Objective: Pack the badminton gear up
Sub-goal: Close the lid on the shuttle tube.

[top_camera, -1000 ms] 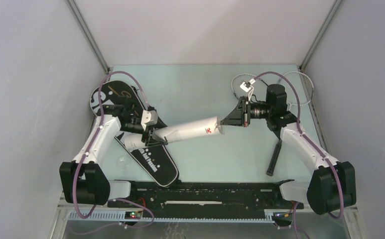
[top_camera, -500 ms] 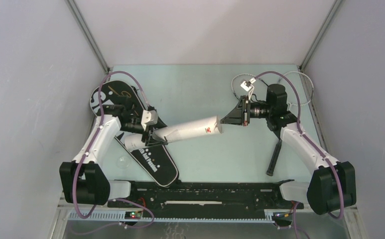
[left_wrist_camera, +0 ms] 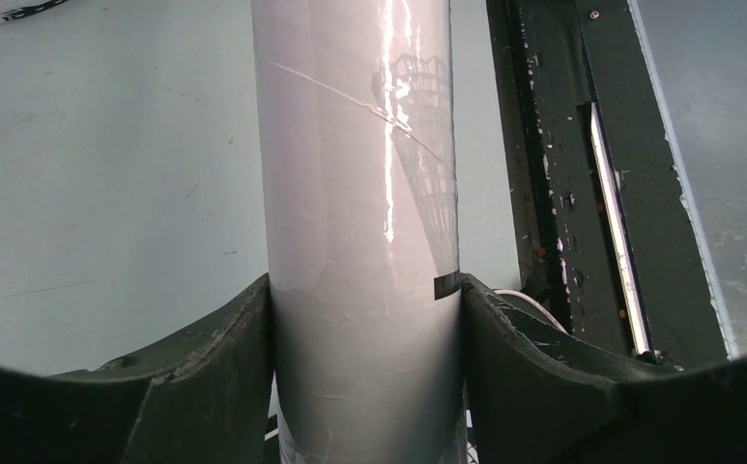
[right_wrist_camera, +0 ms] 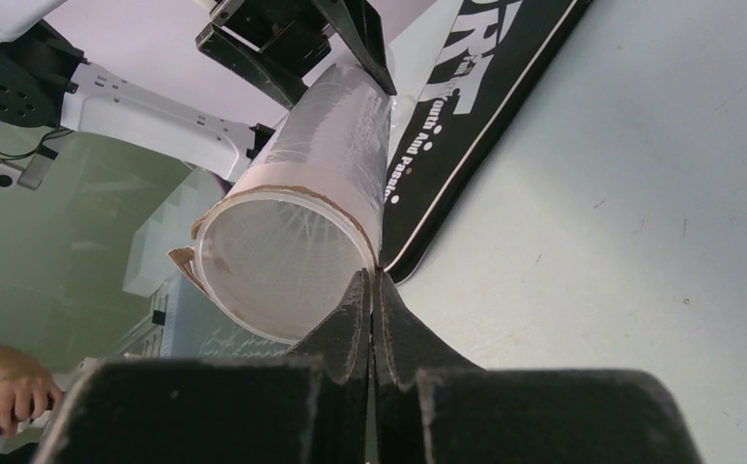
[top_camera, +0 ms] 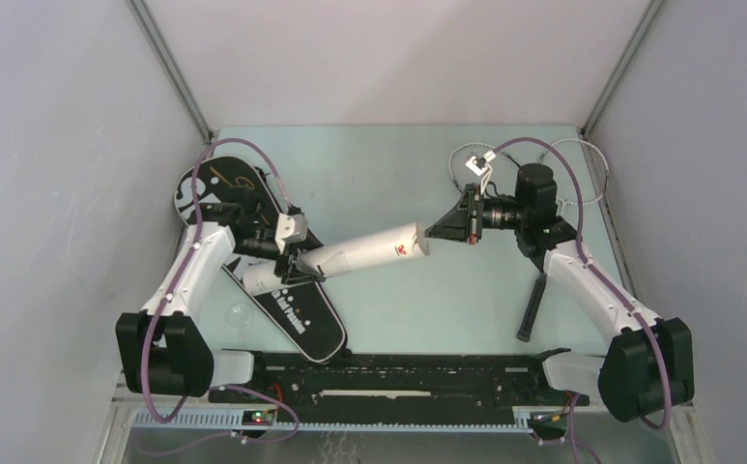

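Top external | tube [top_camera: 364, 253] mid-desk [top_camera: 379, 164], left end over bag [top_camera: 301, 319], grasped across its body by left end effector [top_camera: 300, 263] | right end effector [top_camera: 439, 230] clenched, tips at tube's open rim | racquets [top_camera: 533, 302] far right, under right arm | vs one second ago: right end effector nudged left, tube unmoved | tube's long axis left-right, mouth facing right

Pressed-together fingers [right_wrist_camera: 403, 333] at mouth of white tube [right_wrist_camera: 335, 145], black bag [right_wrist_camera: 485, 106] beyond.
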`<move>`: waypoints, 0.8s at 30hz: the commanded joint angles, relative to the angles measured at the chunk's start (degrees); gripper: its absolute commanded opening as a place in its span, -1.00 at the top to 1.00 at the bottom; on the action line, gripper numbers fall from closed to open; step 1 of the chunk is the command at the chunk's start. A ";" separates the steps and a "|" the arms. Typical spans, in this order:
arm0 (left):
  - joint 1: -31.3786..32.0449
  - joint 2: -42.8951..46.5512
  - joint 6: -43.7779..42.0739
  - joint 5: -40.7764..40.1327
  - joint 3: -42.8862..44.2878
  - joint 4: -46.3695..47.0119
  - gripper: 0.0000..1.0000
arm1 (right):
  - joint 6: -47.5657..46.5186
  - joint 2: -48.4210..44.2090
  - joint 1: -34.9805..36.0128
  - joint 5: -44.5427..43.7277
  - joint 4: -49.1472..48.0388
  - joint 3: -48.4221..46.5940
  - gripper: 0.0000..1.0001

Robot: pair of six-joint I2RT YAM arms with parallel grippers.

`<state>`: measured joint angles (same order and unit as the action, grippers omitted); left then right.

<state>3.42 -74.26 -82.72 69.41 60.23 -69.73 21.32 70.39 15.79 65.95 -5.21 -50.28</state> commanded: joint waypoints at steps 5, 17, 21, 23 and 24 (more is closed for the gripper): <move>1.85 0.34 0.19 5.22 3.05 0.04 0.24 | -2.29 -1.64 1.78 -3.36 0.46 0.10 0.68; 1.94 0.43 0.19 4.78 3.25 0.06 0.24 | -5.34 -2.07 1.96 -3.66 3.86 -0.77 0.45; 1.94 0.34 0.19 4.78 3.22 0.04 0.24 | -6.38 -2.74 1.33 -3.19 4.58 -0.78 0.42; 1.94 0.35 0.10 4.37 3.14 0.10 0.24 | -7.47 -3.34 -0.20 -2.29 5.89 -1.16 0.34; 1.94 0.34 0.14 4.07 3.14 0.12 0.25 | -8.53 -3.64 -1.00 -1.82 7.68 -1.64 0.28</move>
<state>4.38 -74.26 -82.41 69.08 60.25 -69.76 16.53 69.17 16.45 62.96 -0.60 -50.28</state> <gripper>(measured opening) 0.665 0.320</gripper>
